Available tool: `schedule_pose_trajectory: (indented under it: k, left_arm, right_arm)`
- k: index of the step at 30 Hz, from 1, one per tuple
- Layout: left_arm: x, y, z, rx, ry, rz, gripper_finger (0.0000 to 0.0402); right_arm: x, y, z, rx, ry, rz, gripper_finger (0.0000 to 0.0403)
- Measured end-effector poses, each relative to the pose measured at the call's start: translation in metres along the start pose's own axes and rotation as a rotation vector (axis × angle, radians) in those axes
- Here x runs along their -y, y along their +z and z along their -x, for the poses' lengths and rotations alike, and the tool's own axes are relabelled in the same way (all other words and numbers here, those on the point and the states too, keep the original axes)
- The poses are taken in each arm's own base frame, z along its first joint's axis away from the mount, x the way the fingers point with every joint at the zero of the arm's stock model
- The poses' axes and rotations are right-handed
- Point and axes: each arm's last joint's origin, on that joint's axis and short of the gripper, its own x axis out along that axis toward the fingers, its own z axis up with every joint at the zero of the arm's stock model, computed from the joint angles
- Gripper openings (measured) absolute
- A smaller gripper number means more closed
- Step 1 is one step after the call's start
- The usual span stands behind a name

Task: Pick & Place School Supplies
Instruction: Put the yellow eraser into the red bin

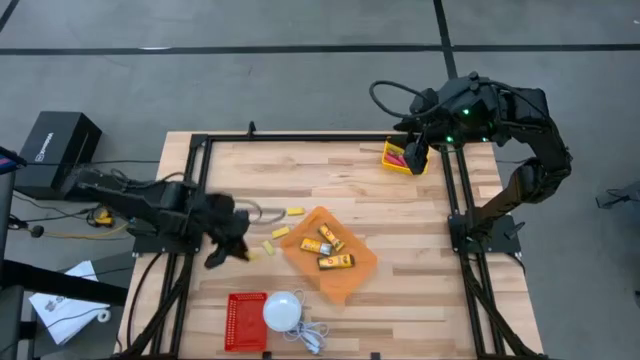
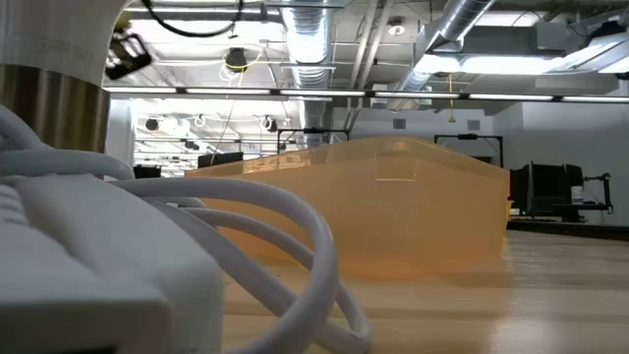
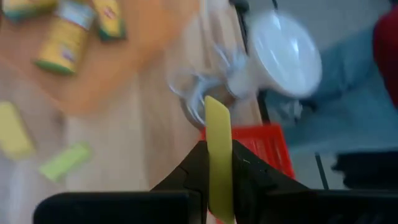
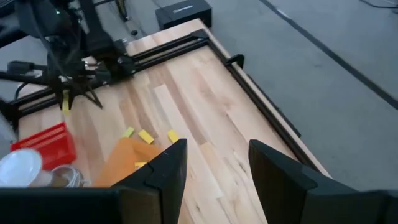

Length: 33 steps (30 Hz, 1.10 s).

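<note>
My left gripper (image 1: 230,250) hovers over the table's left part, shut on a small yellow block (image 3: 217,149). The same block shows from afar in the right wrist view (image 4: 66,103). Three more yellow blocks (image 1: 281,232) lie flat on the wood between that gripper and the orange tray (image 1: 345,280). The tray holds three orange-yellow packets (image 1: 328,247). My right gripper (image 4: 214,168) is open with nothing between its fingers, raised at the far right over a yellow bin (image 1: 400,158) that holds red-pink items. My left gripper pinches the yellow block between its two fingers (image 3: 255,180), on its two broad faces near one end (image 3: 219,186). The other end (image 3: 214,106) sticks out past the fingertips. The fingers slant down toward the table, and the block is lifted clear of it.
A red bin (image 1: 246,320) and a white dome (image 1: 283,310) with a looped cord (image 1: 312,335) sit at the near edge, just beyond my left gripper. Black rails (image 1: 455,190) run along the table's sides. Bare wood lies between the tray and the right rail.
</note>
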Motion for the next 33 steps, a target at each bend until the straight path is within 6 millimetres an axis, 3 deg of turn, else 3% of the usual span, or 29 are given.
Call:
schedule_pose_trajectory:
  k: [8,14,25,33]
  left_arm:
    - [0.047,-0.017,-0.062,-0.156,-0.040,-0.033,0.0029]
    - [0.064,-0.022,-0.102,-0.157,-0.084,0.021,0.0029]
    - [0.062,-0.025,-0.129,-0.169,-0.049,0.094,0.0029]
    - [0.067,-0.032,-0.132,-0.203,-0.054,0.131,0.0029]
  right_arm:
    - [0.011,0.002,-0.003,-0.019,0.054,0.036,0.0163]
    - [0.018,0.003,-0.004,-0.036,0.098,0.057,0.0163]
    - [0.031,0.005,-0.006,-0.040,0.150,0.098,0.0163]
    - [0.036,0.005,-0.006,-0.039,0.165,0.118,0.0163]
